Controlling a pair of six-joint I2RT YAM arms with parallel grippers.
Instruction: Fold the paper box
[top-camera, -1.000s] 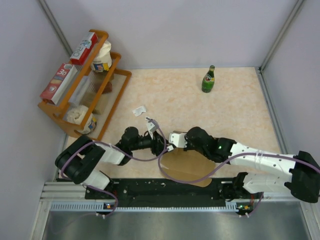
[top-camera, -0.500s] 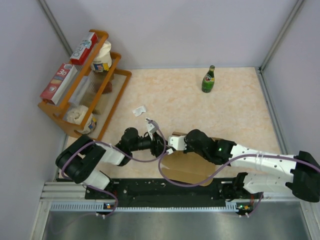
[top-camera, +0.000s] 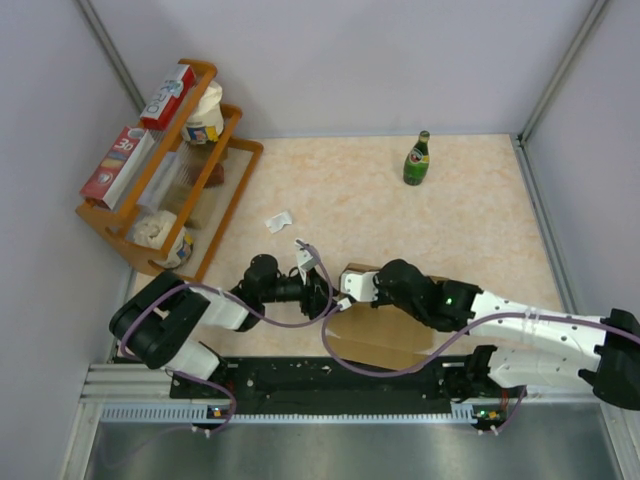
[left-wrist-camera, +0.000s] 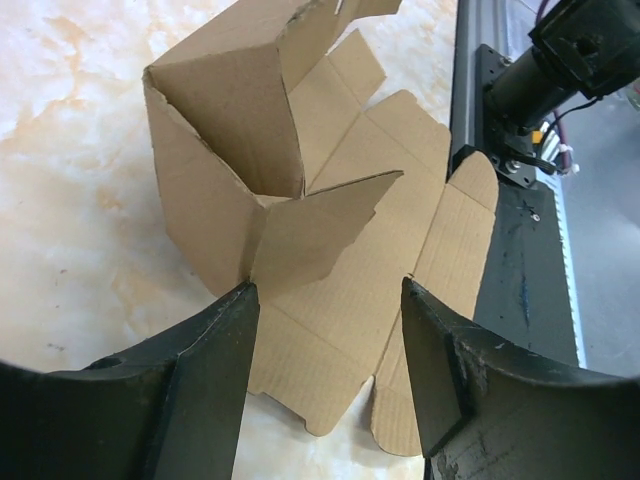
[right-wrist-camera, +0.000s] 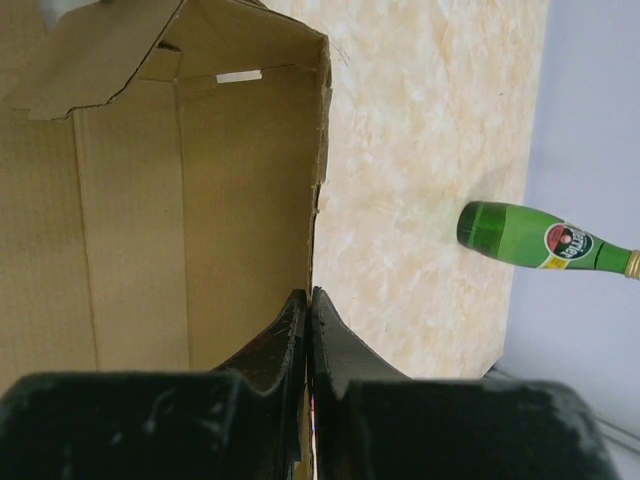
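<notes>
Found the plain brown die-cut cardboard paper box (top-camera: 385, 330) at the near middle of the speckled beige bench (top-camera: 470, 220), just ahead of the arm bases. Partly erected: one corner of walls raised, the other panels and rounded tabs flat on the surface, reaching onto the black base rail (top-camera: 300, 375). Recorded the right claw (top-camera: 350, 283) pressed together on the edge of an upright wall at the box's far left corner. In the right wrist view, saw that wall edge running straight into the seam between the closed fingers (right-wrist-camera: 288, 335). Noted a small white strip (right-wrist-camera: 239, 76) high on the inner face of the adjoining wall. Recorded the left claw (top-camera: 318, 287) spread wide, reaching in from the left, close beside the right claw. In the left wrist view, saw a raised pointed flap (left-wrist-camera: 320, 235) and flat panel ahead of its gap; contact with the cardboard not discernible. Logged a green glass bottle (top-camera: 417, 160) upright near the far right corner, well apart from the box. Logged a tiered wooden rack (top-camera: 243, 188) at the far left holding red-and-white cartons (top-camera: 167, 95) and white tubs (top-camera: 205, 115), plus a small white scrap (top-camera: 278, 221) lying between rack and left claw.
</notes>
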